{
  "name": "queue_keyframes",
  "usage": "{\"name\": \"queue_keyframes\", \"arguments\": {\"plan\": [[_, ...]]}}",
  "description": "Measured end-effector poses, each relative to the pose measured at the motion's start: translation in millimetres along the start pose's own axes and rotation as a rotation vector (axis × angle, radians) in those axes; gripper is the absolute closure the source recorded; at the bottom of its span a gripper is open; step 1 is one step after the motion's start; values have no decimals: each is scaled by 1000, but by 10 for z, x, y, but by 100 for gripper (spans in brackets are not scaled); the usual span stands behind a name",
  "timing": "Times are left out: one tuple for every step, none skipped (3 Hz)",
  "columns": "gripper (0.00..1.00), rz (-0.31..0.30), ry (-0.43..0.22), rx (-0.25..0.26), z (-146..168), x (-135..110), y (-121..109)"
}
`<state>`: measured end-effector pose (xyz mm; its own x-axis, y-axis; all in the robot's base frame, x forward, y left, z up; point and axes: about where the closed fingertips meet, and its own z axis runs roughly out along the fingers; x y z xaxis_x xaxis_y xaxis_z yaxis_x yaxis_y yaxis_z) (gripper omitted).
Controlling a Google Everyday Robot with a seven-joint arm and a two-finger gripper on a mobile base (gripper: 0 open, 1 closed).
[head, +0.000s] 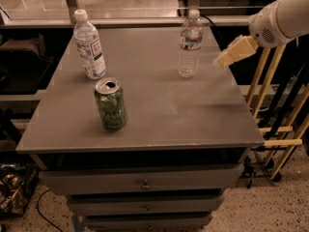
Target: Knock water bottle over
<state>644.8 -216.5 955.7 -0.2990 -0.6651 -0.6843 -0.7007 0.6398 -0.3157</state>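
Observation:
The water bottle (190,44) is clear ribbed plastic with a white cap and a narrow red-and-white label band. It stands upright at the back right of the grey table top (159,105). My gripper (227,57), cream-coloured on a white arm, hangs over the table's right edge, a short way to the right of the bottle and about level with its upper half. It does not touch the bottle.
A second bottle (89,45) with a large white label stands at the back left. A green drink can (110,104) stands front left. Drawers sit under the table top. Wooden poles (270,86) lean to the right of the table.

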Motion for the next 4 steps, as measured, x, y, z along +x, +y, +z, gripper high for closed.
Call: {"name": "queue_keyframes", "arguments": {"plan": [[0, 132, -119, -35, 319, -4, -128], [0, 221, -171, -96, 504, 3, -135], [0, 262, -228, -153, 675, -17, -137], [0, 259, -271, -185, 808, -92, -145]]}}
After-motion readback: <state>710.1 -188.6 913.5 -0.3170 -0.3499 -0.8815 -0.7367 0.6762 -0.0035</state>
